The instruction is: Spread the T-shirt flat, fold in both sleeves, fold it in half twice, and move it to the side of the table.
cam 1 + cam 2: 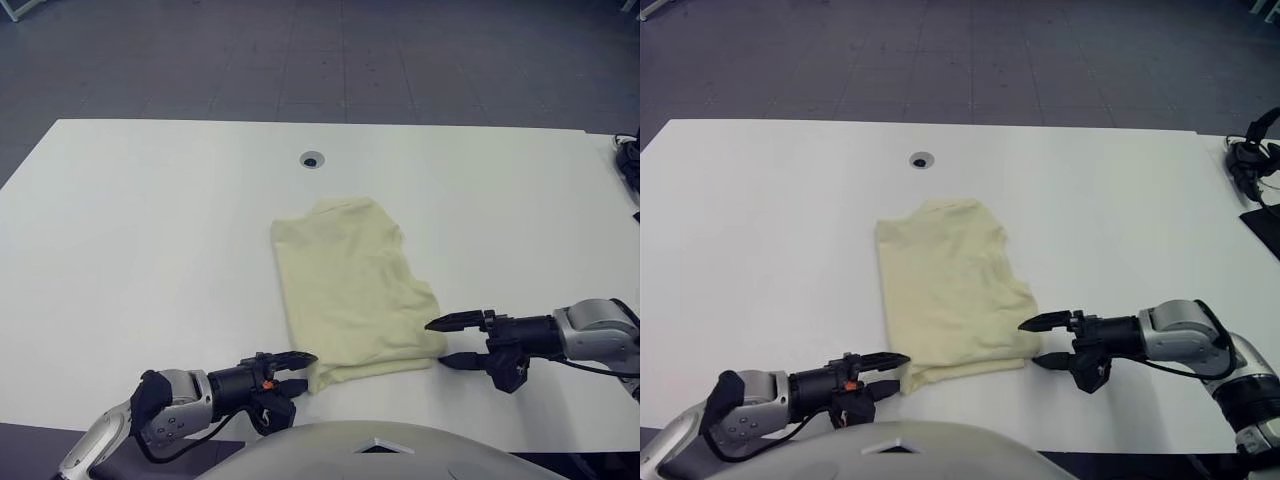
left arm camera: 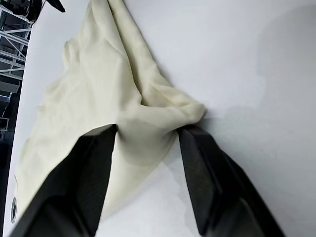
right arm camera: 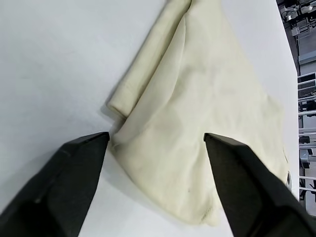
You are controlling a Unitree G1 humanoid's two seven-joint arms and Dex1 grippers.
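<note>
1. At the near edge of the table, the left gripper lies low with its fingers apart. In the left wrist view they straddle the bunched near-left corner of the T-shirt, with cloth between them but not pinched.
2. A little farther out on the right, the right gripper is also spread wide. The shirt's near-right corner sits just ahead of the gap between its fingers, close to the tips but not gripped.
3. Between and beyond the two grippers, the pale yellow T-shirt lies mid-table as a narrow folded panel. Its near hem faces the robot and its collar end points away.
4. The shirt looks like thin, limp knit: light, soft and easily wrinkled, and its layers are likely to slide apart if dragged. The near corners seem the best places to take hold, pinching every layer at both at once so the hem lifts evenly.
5. Farthest off, a small round hole sits in the tabletop beyond the collar, well apart from the cloth.
</note>
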